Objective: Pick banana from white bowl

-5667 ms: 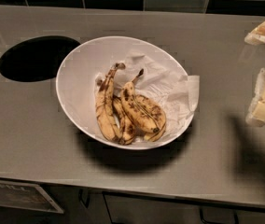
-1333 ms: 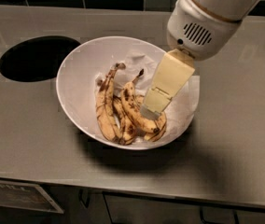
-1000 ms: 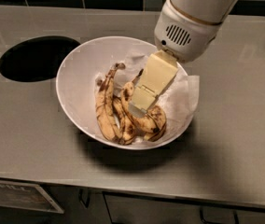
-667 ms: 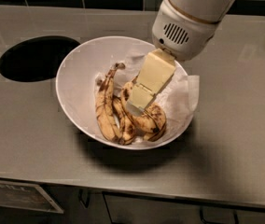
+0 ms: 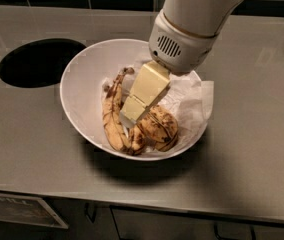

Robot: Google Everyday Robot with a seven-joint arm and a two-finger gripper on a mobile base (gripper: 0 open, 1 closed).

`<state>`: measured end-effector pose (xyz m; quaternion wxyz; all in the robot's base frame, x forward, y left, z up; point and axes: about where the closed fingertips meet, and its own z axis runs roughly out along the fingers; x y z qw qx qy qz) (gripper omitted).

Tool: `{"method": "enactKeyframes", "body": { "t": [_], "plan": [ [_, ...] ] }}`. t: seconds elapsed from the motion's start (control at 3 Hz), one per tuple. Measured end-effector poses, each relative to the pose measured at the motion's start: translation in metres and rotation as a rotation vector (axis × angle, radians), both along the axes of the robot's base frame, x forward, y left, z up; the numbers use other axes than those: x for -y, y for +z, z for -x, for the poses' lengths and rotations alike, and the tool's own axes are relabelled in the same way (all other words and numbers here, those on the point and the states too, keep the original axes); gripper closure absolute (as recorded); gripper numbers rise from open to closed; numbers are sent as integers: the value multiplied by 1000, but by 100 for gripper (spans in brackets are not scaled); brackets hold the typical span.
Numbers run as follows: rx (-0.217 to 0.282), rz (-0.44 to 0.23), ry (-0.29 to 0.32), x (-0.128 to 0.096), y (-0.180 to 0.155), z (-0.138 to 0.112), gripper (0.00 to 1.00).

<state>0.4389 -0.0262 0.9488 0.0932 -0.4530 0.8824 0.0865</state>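
"Where is the short, fat yellow banana (image 5: 160, 129) with brown spots?"

"In the big, round, shiny white bowl (image 5: 79, 99), on crinkly white paper (image 5: 192, 101), beside a longer, thinner banana (image 5: 113, 119)."

"And the cream, blocky tool (image 5: 132, 115)?"

"Above the bowl, under the smooth white arm (image 5: 197, 14), its tip above the fat banana's left end. I cannot tell if it is spread or pinching."

"What holds the bowl?"

"A flat grey surface (image 5: 32, 144) with a dark round hole (image 5: 39, 61)."
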Motion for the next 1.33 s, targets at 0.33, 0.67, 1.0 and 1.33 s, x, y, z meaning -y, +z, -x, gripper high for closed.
{"method": "enactKeyframes", "body": {
  "t": [0.33, 0.67, 1.0, 1.33],
  "plan": [
    [-24, 17, -52, -7, -6, 1, 0],
    [-33, 27, -102, -7, -10, 3, 0],
    [-49, 27, -128, -8, -18, 6, 0],
    [-67, 30, -138, -11, -28, 8, 5]
  ]
}}
